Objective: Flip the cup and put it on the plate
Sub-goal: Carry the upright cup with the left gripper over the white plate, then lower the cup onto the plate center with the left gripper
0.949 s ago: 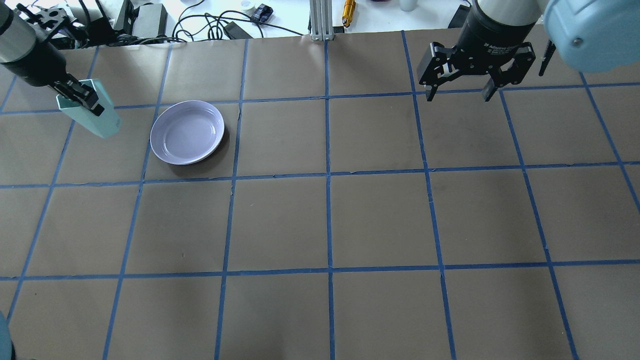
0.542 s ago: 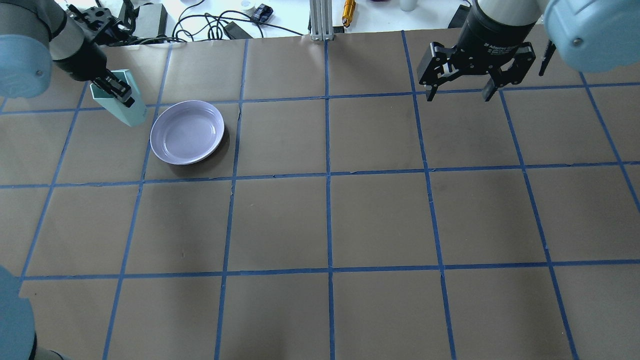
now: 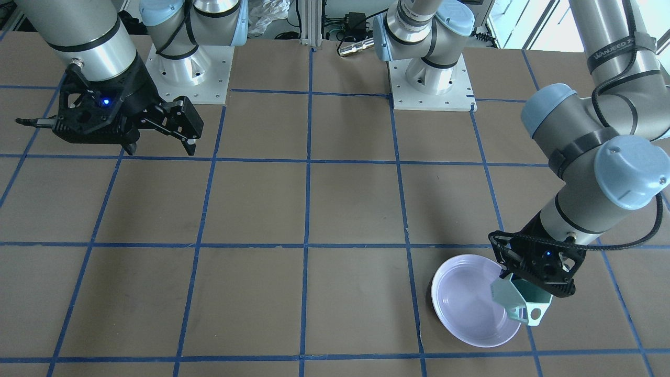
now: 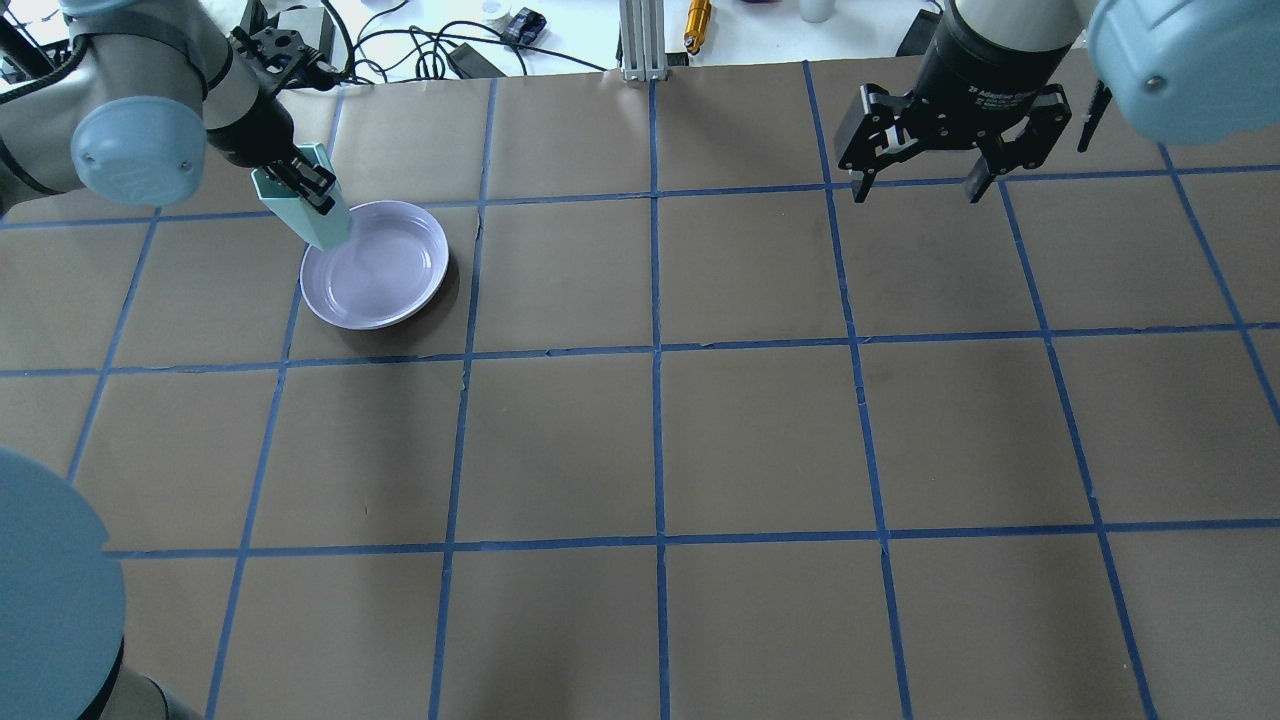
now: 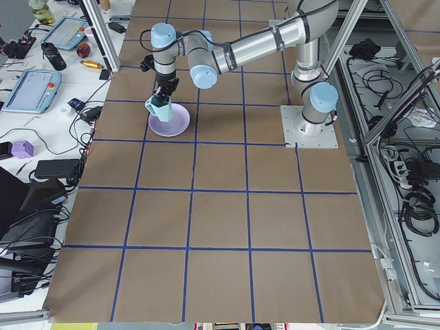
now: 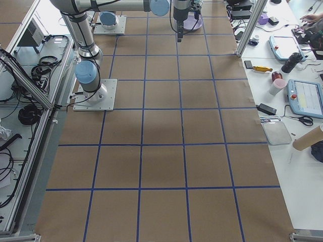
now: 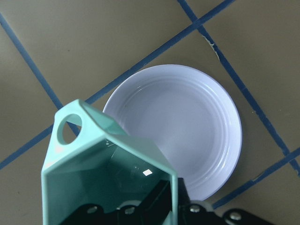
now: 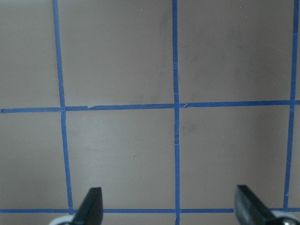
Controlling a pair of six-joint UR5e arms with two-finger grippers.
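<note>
The mint-green cup (image 4: 322,218) is pinched by one wall in the jaws of the left gripper (image 4: 312,190) and held tilted over the edge of the lavender plate (image 4: 390,270). Whether cup and plate touch cannot be told. The right gripper (image 4: 916,188) is held well apart above the taped table (image 4: 650,450), jaws spread wide.

Brown table (image 8: 119,56), blue tape grid (image 8: 175,140) across it, right gripper (image 8: 171,213) at bottom edge, dark fingertips (image 8: 91,206) spread wide, bare table between.
</note>
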